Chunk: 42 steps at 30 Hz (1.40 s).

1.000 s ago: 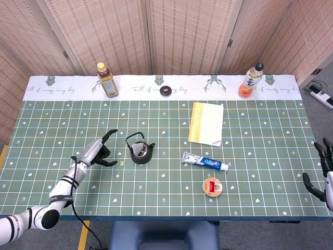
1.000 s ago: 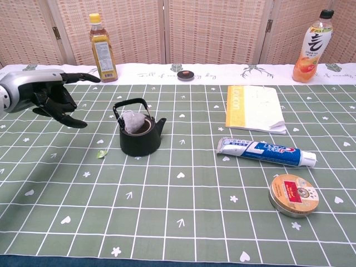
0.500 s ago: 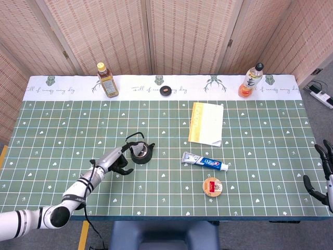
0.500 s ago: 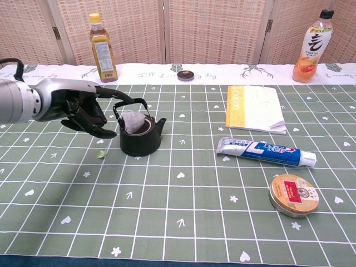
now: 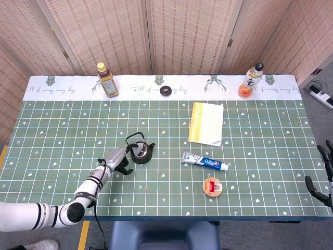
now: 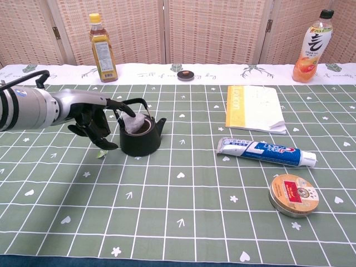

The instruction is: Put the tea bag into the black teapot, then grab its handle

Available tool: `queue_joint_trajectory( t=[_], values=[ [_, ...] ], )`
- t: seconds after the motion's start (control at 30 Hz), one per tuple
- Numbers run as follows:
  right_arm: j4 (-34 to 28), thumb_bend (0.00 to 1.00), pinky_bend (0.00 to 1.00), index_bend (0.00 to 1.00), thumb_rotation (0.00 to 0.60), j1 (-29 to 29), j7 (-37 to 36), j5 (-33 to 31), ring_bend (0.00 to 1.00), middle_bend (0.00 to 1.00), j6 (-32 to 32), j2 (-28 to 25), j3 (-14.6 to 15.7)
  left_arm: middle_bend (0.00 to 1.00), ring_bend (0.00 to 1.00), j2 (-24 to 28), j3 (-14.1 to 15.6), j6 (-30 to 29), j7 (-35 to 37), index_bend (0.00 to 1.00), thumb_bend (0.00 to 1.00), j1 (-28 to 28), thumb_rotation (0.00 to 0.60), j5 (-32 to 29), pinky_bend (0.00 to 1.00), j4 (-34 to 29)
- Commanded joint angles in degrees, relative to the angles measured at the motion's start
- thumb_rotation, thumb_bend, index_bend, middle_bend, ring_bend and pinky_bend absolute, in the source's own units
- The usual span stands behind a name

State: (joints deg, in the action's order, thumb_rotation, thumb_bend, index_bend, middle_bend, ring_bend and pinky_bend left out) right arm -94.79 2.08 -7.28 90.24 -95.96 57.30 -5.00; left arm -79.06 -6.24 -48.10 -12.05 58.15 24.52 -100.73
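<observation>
The black teapot (image 6: 140, 136) (image 5: 140, 153) stands upright left of the table's centre, its wire handle (image 6: 132, 102) raised. A pale tea bag (image 6: 133, 121) lies inside its open top. My left hand (image 6: 93, 118) (image 5: 116, 158) is right beside the pot's left side with its fingers spread. One fingertip (image 6: 123, 105) reaches the handle's left end, and nothing is gripped. A small green scrap (image 6: 100, 154) lies on the cloth under that hand. My right hand (image 5: 325, 176) hangs at the table's far right edge with its fingers apart and nothing in it.
A brown bottle (image 6: 102, 49) stands at the back left and an orange drink bottle (image 6: 312, 47) at the back right. A yellow-spined notebook (image 6: 255, 107), a toothpaste tube (image 6: 266, 151) and a round tin (image 6: 292, 194) lie to the right. A small black disc (image 6: 186, 75) sits at the back.
My left hand has swept right across the cloth, from well clear of the teapot to right against its left side and handle. The right hand has barely moved.
</observation>
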Motion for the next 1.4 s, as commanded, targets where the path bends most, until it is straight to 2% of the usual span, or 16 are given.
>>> queue_joint_trajectory(
  t=[0.03,0.27,0.43,0.9,1.13,1.4],
  values=[
    [-0.03,0.42,0.00,0.00,0.600,-0.03,0.13,0.00,0.00,0.00,0.06,0.04,0.02,1.00,1.00,-0.16,0.42,-0.85,-1.09,0.11,0.32,0.16,0.600,-0.15,1.00,-0.08],
    [-0.16,0.42,0.00,0.00,0.600,-0.06,0.38,-0.08,0.00,0.00,0.05,0.14,-0.06,1.00,1.00,-0.60,0.51,0.18,-0.73,0.12,0.32,-0.76,0.600,0.46,1.00,0.26],
    [-0.27,0.42,0.00,0.00,0.600,-0.05,0.69,0.44,0.00,0.00,-0.06,0.23,0.17,1.00,1.00,-2.10,0.65,1.32,0.48,0.13,0.32,-2.01,0.600,3.83,1.00,2.89],
    [0.05,0.42,0.00,0.00,0.600,-0.02,-0.46,-0.28,0.00,0.00,-0.09,-0.04,-0.21,1.00,1.00,-4.81,1.04,5.59,2.39,0.14,0.32,-3.47,0.600,6.65,1.00,8.81],
    [0.05,0.42,0.00,0.00,0.600,-0.21,-0.31,-0.49,0.00,0.00,0.36,0.00,-0.23,1.00,1.00,-5.73,0.81,6.63,3.32,0.15,0.32,-4.00,0.600,8.46,1.00,9.38],
    [0.02,0.42,0.00,0.00,0.600,-0.13,-0.49,-0.25,0.00,0.00,0.14,-0.12,-0.15,1.00,1.00,-5.60,-0.33,4.55,3.53,0.17,0.32,-4.59,0.600,10.83,1.00,7.25]
  ],
)
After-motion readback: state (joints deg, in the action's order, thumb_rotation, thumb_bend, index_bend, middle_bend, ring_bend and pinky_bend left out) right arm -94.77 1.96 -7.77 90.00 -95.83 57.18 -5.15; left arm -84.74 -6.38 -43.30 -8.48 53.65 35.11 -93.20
